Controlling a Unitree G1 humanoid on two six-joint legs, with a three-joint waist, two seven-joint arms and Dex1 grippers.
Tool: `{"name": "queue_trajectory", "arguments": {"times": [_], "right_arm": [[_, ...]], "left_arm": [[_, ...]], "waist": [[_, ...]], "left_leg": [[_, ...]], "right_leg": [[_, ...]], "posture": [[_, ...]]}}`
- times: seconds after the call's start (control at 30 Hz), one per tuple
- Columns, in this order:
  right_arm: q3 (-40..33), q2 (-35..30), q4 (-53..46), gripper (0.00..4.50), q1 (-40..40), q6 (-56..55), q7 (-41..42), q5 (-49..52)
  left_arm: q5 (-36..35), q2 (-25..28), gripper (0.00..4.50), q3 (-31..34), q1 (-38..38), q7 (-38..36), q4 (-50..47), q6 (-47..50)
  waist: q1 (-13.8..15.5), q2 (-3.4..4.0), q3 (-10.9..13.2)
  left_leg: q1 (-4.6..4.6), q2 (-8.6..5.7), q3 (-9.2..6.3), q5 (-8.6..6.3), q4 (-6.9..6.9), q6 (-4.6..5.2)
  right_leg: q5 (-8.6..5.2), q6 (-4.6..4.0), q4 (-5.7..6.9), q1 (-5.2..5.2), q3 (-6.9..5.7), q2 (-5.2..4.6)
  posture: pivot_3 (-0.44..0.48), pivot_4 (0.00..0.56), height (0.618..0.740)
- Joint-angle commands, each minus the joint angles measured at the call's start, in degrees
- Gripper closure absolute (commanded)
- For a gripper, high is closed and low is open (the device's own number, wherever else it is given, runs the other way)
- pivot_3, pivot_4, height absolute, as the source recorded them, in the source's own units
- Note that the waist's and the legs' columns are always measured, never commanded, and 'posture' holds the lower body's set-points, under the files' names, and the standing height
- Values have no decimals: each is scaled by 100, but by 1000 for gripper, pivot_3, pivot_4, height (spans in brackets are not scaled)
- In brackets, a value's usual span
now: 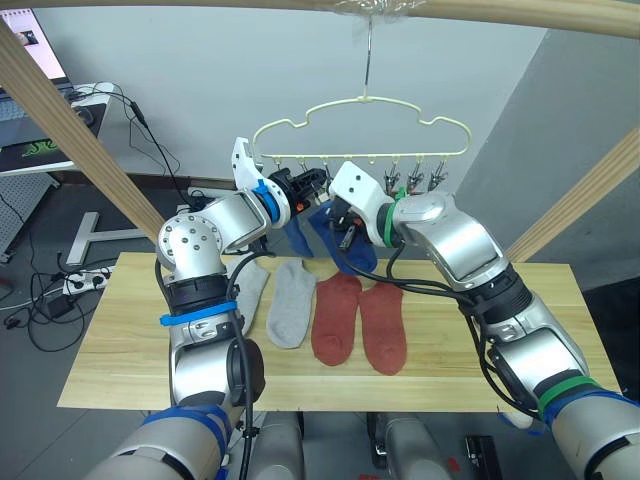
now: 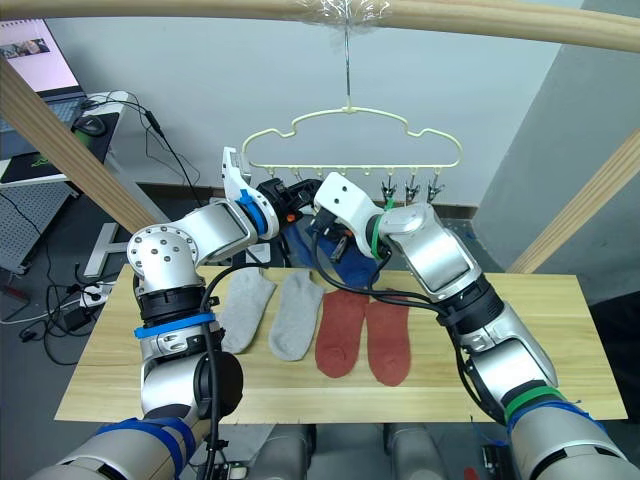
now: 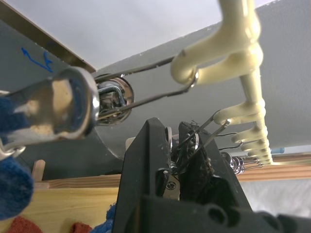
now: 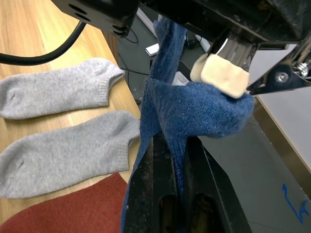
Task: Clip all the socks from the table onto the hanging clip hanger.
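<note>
- The clip hanger [image 1: 362, 128] hangs by its metal hook from a wooden beam [image 1: 560, 14] above the far edge of the table [image 1: 130, 355]; a row of small metal clips [image 1: 412, 180] dangles along its lower bar.
- The left gripper [image 1: 308, 186] is raised to the clip row near the hanger's left half. In the left wrist view its black fingers [image 3: 146, 160] are pressed together on one clip [image 3: 187, 145], squeezing it just below the pale yellow bar.
- The right gripper [image 1: 345, 222] is lifted just beside the left one, under the middle of the hanger. In the right wrist view its fingers [image 4: 163, 170] pinch a blue sock [image 4: 194, 114], whose cuff is bunched up against a clip's pale pad.
- The blue fabric [image 1: 352, 255] hangs down between the two grippers, its lower end near the table's far edge.
- Two light grey socks [image 1: 292, 302] lie flat, side by side, left of centre on the table.
- Two rust red socks [image 1: 360, 322] lie side by side just right of the grey pair, toes toward the near edge.
</note>
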Motion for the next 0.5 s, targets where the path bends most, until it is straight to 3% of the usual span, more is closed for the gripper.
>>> {"name": "queue_trajectory", "arguments": {"times": [0.03, 0.5], "right_arm": [[-162, 59, -12, 4472, -160, -144, -72, -33], [-198, 174, 356, 4472, -515, -399, -70, -50]], "left_arm": [[-41, 24, 4198, -15, -54, 33, -144, -30], [-37, 35, 4198, -47, -42, 8, -168, -25]], "waist": [[0, 0, 0], [1, 0, -1]], "left_leg": [[0, 0, 0, 0, 0, 0], [1, 0, -2, 1, 1, -2]], "right_leg": [[0, 0, 1, 0, 0, 0], [0, 0, 7, -1, -4, 0]], "posture": [[65, 193, 740], [67, 189, 740]]}}
